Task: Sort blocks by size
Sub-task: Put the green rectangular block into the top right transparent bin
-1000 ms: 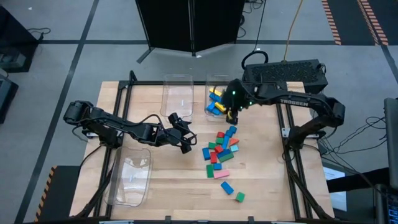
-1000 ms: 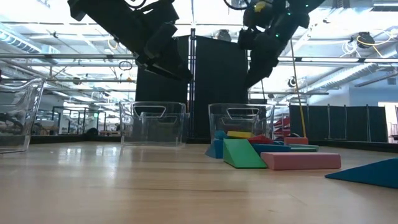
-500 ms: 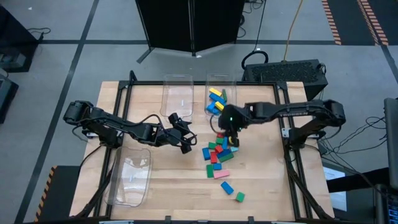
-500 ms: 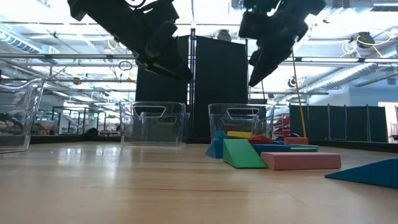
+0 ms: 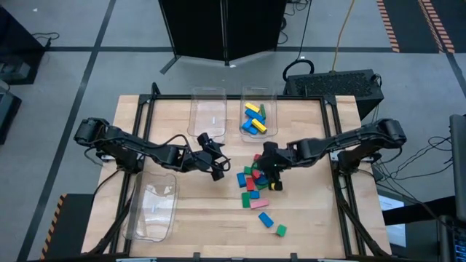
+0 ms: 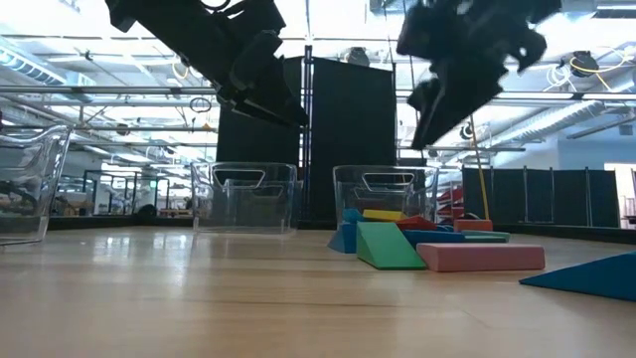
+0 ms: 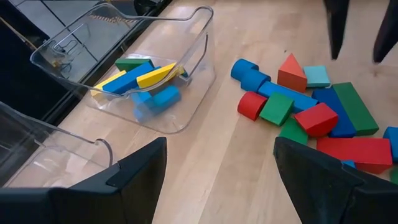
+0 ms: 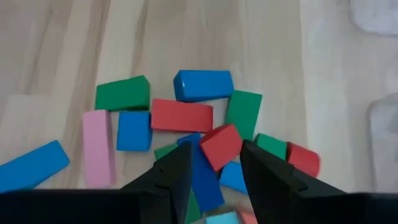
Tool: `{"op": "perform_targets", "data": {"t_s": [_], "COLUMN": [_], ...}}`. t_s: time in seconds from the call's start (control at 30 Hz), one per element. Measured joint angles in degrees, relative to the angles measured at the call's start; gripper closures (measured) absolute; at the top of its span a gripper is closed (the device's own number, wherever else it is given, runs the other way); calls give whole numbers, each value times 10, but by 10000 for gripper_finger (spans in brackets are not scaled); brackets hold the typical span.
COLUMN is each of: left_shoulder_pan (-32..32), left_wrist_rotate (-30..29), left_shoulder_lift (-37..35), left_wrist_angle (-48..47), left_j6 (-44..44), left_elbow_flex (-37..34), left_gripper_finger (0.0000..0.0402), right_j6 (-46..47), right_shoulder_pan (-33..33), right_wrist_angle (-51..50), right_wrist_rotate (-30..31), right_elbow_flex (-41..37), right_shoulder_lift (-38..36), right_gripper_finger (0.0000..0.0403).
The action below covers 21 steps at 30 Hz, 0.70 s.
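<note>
Right tool [image 5: 272, 172] hangs over the loose pile of blocks [image 5: 256, 180] on the surface [image 5: 196, 233], jaws part open, nothing between them. Directly under it, between the fingertips in the right wrist view, lies a tilted red block [image 8: 221, 146] propped on a blue one, its long axis running roughly across the jaw gap, so I'd expect a straight descent, maybe a small wrist turn. That's a guess.

Left tool [image 5: 218, 168] waits just beside the pile on the far side from the right arm, jaws wide open, empty. Right arm is nearer.

Counts:
- clear bins: three — one behind the pile [image 5: 258, 116] holds about five blocks (yellow, blue, green); the other two [image 5: 206, 110] [image 5: 154, 205] look empty
- loose blocks: roughly fifteen, exact count unclear where they overlap
- one pink block [image 5: 261, 203], one stray blue [image 5: 266, 219], one stray green [image 5: 280, 230] beyond the pile
</note>
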Motion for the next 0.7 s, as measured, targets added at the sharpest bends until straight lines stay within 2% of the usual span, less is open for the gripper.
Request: {"op": "perform_targets", "data": {"t_s": [0.33, 0.63, 0.7], "left_shoulder_pan": [0, 4, 6], "left_wrist_rotate": [0, 2, 24], "left_shoulder_lift": [0, 44, 65], "left_wrist_angle": [1, 56, 77], "left_j6": [0, 12, 29], "left_elbow_flex": [0, 0, 0], "left_gripper_finger": [104, 104, 104], "right_j6": [23, 23, 23], "right_shoulder_pan": [1, 1, 2], "right_wrist_angle": [88, 98, 100], "right_wrist_rotate": [1, 0, -2], "right_elbow_flex": [-89, -95, -95], "right_shoulder_lift": [0, 0, 0], "right_gripper_finger": [273, 273, 273]}}
